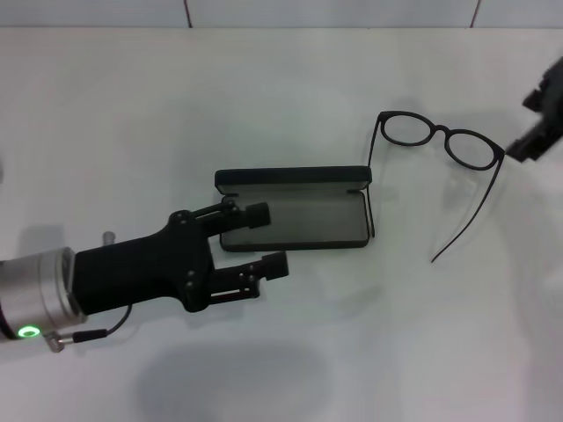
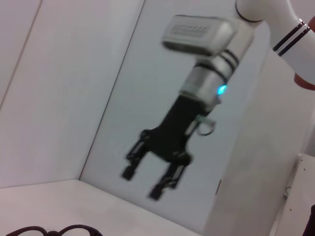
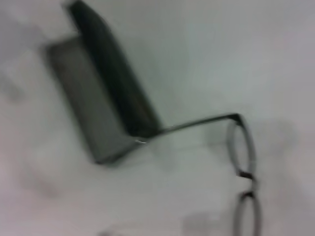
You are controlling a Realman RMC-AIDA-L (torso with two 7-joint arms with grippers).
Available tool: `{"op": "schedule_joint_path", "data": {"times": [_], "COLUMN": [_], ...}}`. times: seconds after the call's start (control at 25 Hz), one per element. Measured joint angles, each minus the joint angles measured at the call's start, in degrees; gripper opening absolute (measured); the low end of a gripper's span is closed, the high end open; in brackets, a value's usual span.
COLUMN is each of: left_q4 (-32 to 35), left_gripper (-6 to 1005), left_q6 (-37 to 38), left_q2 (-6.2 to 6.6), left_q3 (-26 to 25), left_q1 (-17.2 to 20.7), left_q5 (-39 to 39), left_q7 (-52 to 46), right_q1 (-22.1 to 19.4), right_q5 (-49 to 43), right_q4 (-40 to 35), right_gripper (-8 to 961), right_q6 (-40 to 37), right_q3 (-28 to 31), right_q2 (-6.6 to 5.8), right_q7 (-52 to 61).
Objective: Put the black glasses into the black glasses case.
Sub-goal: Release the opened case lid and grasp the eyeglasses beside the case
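Observation:
The black glasses [image 1: 440, 141] lie unfolded on the white table at the right, lenses toward the back. One temple arm runs along the right end of the black glasses case [image 1: 303, 180], which lies open with its grey lining showing. My left gripper [image 1: 270, 239] is open at the case's left end, one finger over the tray's corner, and holds nothing. My right gripper [image 1: 538, 123] hangs at the right edge, just beyond the glasses. The left wrist view shows the right gripper [image 2: 142, 183] open and empty above the table. The right wrist view shows the case [image 3: 98, 103] and the glasses [image 3: 243, 162].
A white table [image 1: 352, 352] spreads around the case and glasses. Its back edge meets a wall [image 1: 334, 10] at the top of the head view.

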Motion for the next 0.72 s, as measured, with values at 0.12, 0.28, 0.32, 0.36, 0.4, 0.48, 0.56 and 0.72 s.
{"op": "schedule_joint_path", "data": {"times": [0.12, 0.28, 0.32, 0.36, 0.4, 0.48, 0.56, 0.72], "left_q4": [-0.4, -0.8, -0.9, -1.1, -1.2, -1.2, -1.2, -1.2], "left_gripper": [776, 776, 775, 775, 775, 775, 775, 775], "left_q6": [-0.7, -1.1, -1.1, -1.2, -1.2, -1.2, -1.3, -1.4], "left_q2": [-0.15, -0.34, -0.37, -0.43, -0.45, -0.51, -0.63, -0.72], "left_q3": [0.1, 0.1, 0.1, 0.1, 0.0, -0.1, -0.1, -0.2], "left_q1": [-0.5, -0.5, -0.5, -0.6, -0.6, -0.7, -0.8, -1.0], "left_q5": [0.1, 0.1, 0.1, 0.1, 0.1, 0.2, 0.2, 0.1], "left_q7": [0.4, 0.5, 0.5, 0.5, 0.5, 0.5, 0.4, 0.1], "right_q1": [0.5, 1.6, 1.7, 1.8, 1.8, 2.0, 2.3, 2.6], "right_q5": [-2.5, -1.5, -0.8, -0.1, 0.8, 2.2, 3.2, 5.2], "right_q4": [3.4, 12.4, 14.6, 16.1, 17.7, 20.2, 23.1, 26.7], "right_gripper": [733, 722, 718, 715, 712, 705, 699, 685], "right_q6": [5.7, 18.9, 21.7, 23.9, 26.2, 29.8, 32.8, 37.0], "right_q3": [-3.1, -7.2, -7.2, -7.2, -7.3, -7.7, -8.3, -10.2], "right_q2": [1.09, 1.26, 1.32, 1.31, 1.30, 1.24, 1.19, 1.26], "right_q7": [1.2, 3.5, 3.6, 3.7, 3.7, 3.5, 3.3, 2.9]}}
